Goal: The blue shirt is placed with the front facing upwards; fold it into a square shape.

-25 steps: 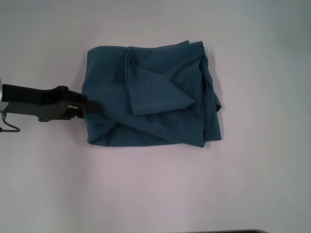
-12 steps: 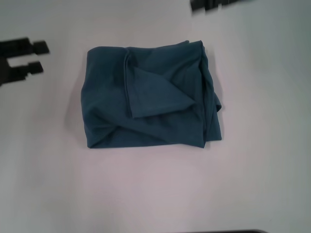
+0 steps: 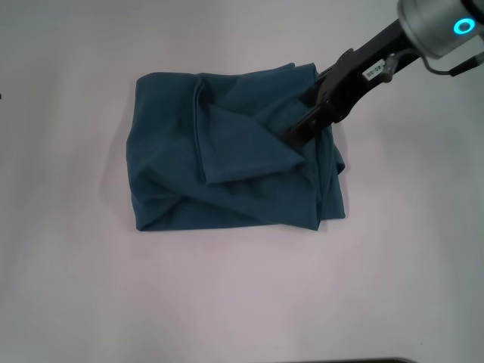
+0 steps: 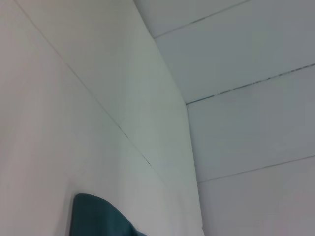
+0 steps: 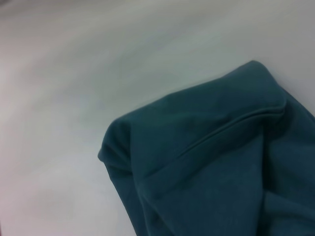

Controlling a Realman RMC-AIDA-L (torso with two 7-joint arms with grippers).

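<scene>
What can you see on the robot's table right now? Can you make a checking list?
Surface: white table, plain, no marks seen.
Job's things: blue shirt folded into a rough rectangle, its right edge bunched and uneven.
Clutter: nothing seen.
Grippers: right gripper reaches in from the far right, its tip on the shirt's far right part; left gripper not in view.
Cables: a thin dark cable by the right arm's wrist.
Surroundings: the left wrist view shows pale panelled walls.

Plain white table (image 3: 242,302), even soft light, white panelled walls (image 4: 236,73) meeting at a corner
</scene>
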